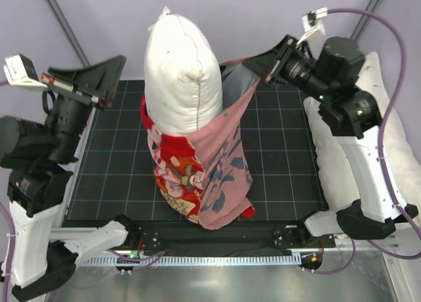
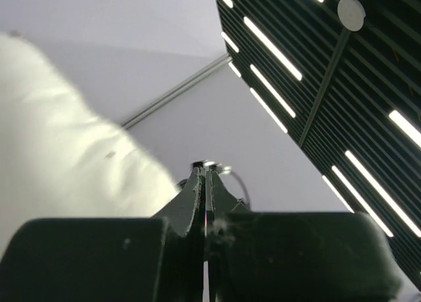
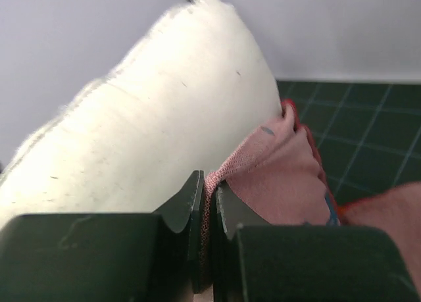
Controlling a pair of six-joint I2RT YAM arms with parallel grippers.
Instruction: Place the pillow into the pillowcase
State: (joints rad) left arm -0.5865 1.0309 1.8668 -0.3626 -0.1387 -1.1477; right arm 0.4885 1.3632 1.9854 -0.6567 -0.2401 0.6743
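Observation:
The white pillow (image 1: 181,72) stands upright on the mat, its lower half inside the red pillowcase (image 1: 197,177), whose faded pink reverse shows on the right side. My right gripper (image 1: 253,65) is shut on the pink rim of the pillowcase and holds it up, to the right of the pillow. In the right wrist view the right gripper (image 3: 207,183) pinches the pillowcase fabric (image 3: 276,177) right beside the pillow (image 3: 151,118). My left gripper (image 1: 120,62) is shut and empty, raised left of the pillow. In the left wrist view the left gripper (image 2: 205,170) points upward, with the pillow (image 2: 59,151) at its left.
A black grid mat (image 1: 112,170) covers the table. A larger white pillow (image 1: 388,137) lies at the right edge under the right arm. A metal strip (image 1: 217,282) runs along the near edge by the arm bases.

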